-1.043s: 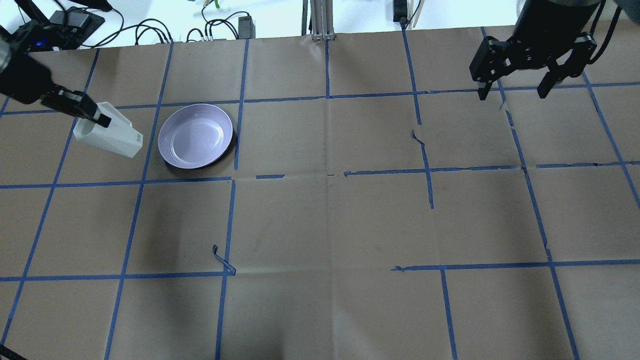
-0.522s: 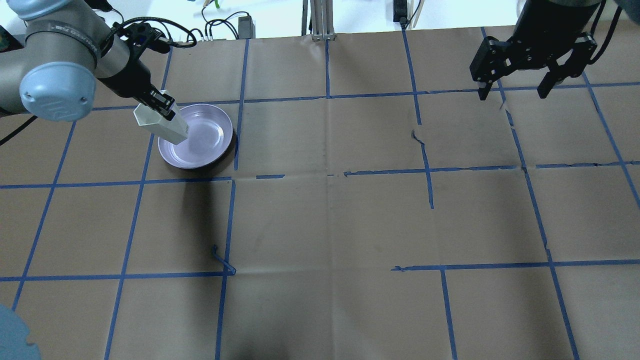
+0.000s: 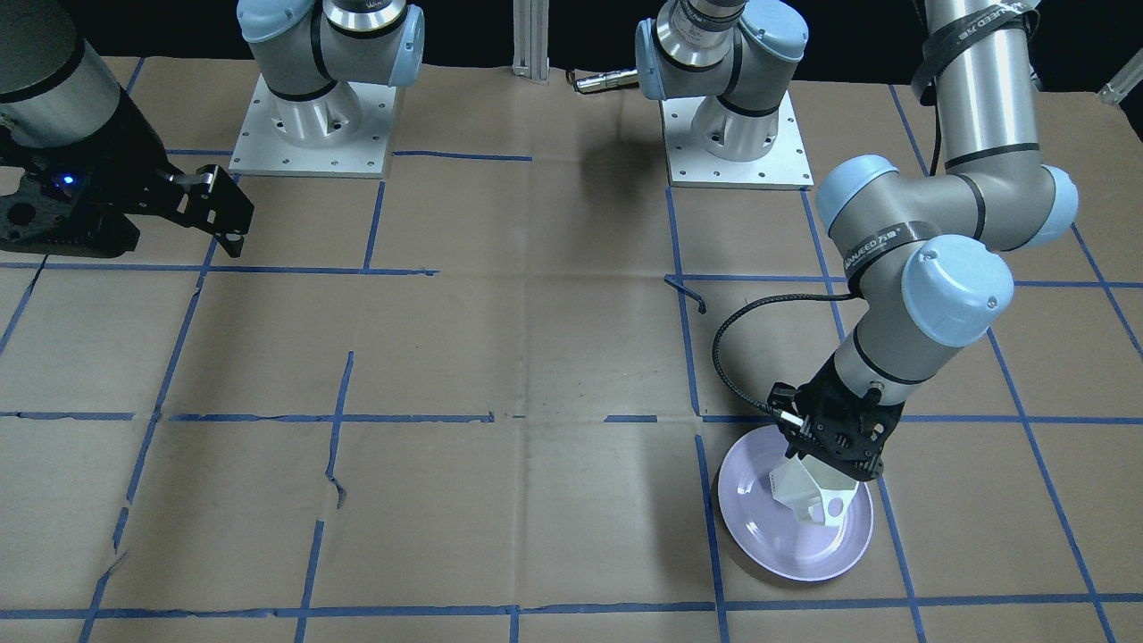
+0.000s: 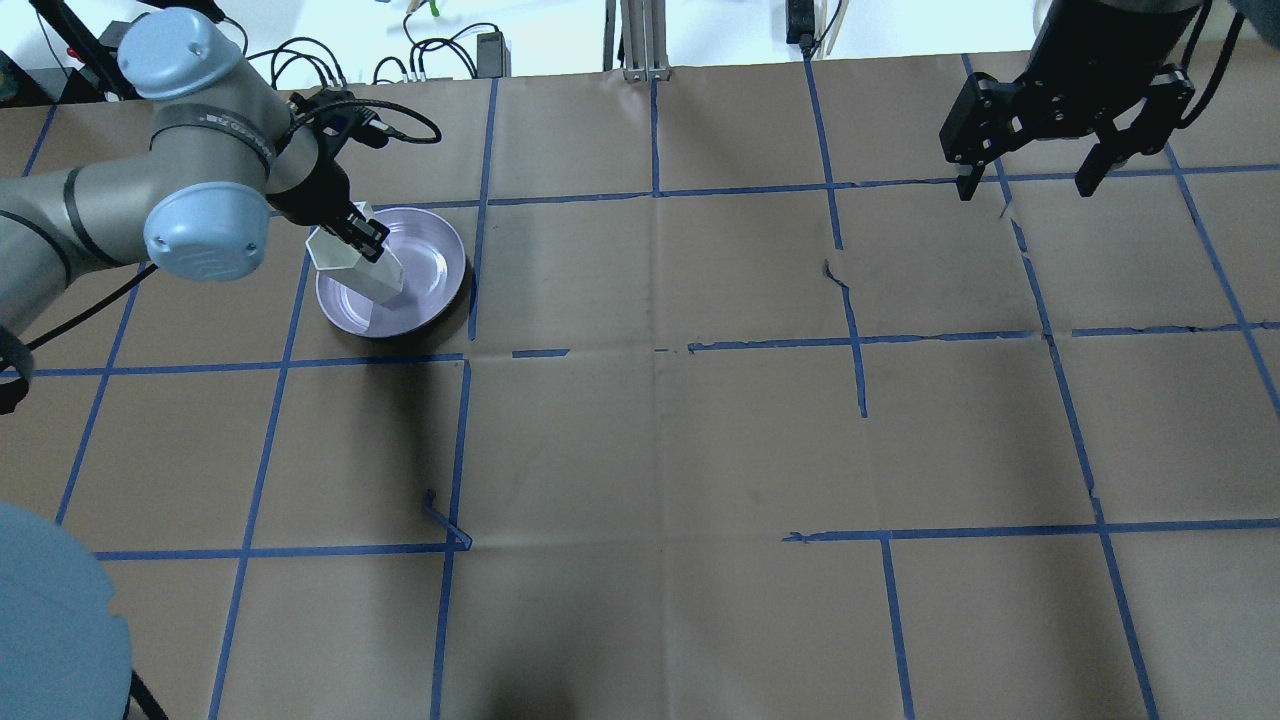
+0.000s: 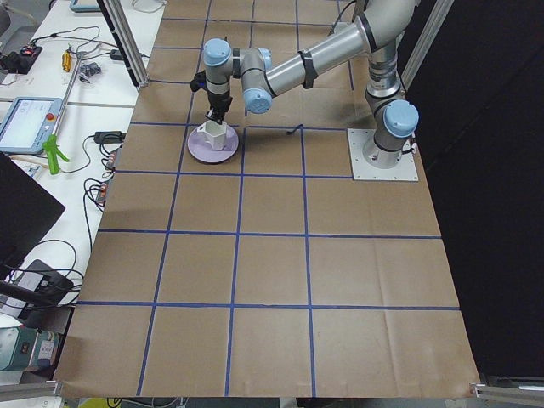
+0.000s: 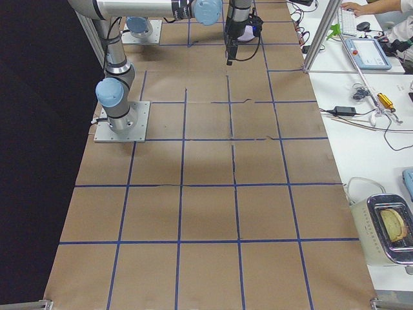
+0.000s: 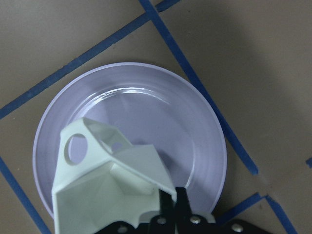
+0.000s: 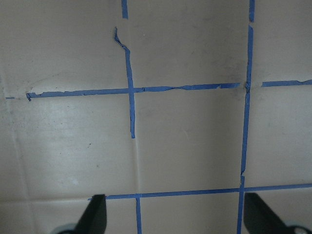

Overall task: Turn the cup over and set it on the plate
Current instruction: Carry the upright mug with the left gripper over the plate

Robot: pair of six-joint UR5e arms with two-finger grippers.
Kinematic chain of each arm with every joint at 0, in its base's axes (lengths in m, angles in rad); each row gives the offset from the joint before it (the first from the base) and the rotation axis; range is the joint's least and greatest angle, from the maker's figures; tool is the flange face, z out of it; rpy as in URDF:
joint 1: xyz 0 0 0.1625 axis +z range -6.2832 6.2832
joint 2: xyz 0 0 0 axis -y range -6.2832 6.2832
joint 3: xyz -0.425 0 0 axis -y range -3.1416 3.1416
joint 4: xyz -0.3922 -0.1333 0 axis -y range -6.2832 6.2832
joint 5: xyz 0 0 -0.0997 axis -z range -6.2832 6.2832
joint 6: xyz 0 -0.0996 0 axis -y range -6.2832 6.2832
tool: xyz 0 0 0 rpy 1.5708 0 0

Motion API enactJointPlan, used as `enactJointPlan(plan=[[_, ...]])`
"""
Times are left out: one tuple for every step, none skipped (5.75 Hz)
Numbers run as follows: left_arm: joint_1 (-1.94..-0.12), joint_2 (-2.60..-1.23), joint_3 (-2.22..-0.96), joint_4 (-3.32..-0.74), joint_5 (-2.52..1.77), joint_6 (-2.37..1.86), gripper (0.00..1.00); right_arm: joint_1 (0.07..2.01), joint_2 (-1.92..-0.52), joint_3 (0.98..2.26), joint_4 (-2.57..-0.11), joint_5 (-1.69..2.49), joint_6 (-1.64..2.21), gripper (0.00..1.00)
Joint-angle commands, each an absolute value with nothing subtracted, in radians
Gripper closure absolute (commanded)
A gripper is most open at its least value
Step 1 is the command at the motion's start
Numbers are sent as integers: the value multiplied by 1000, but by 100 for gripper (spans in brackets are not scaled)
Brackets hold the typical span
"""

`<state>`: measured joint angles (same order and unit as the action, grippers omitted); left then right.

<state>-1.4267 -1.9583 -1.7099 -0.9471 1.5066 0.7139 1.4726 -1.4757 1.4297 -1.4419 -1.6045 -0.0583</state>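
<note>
The white faceted cup [image 4: 352,270] hangs tilted over the lavender plate [image 4: 440,290], rim up and to the left, base down toward the plate's middle. My left gripper [image 4: 366,232] is shut on the cup's rim wall. The left wrist view shows the cup [image 7: 107,180] with its angular handle over the plate [image 7: 161,112]. The front view shows the cup [image 3: 808,496] low over the plate [image 3: 804,549]; I cannot tell if they touch. My right gripper [image 4: 1025,185] is open and empty, far right, above the table.
Brown paper with a blue tape grid covers the table [image 4: 660,450]. A loose curl of tape [image 4: 445,520] lies near the front left. Cables and power bricks [image 4: 440,55] lie beyond the far edge. The arm bases [image 3: 308,116] stand at the robot's side.
My left arm has carried the cup from the left of the plate to over it and turned it more upright. The right arm has not moved.
</note>
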Motion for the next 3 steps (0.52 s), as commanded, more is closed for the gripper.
enactJointPlan(plan=[[-1437,-1970,-1707,-928,1511,703,2,1473,-1476,1430,-1442,-1605,-58,0],[-1437,-1945,-1695,-943,1511,700,1,1473,-1476,1430,-1442,-1605,-58,0],[-1440,-1903,-1689,-989,1511,640,1,1473,-1476,1430,-1442,-1605,-58,0]])
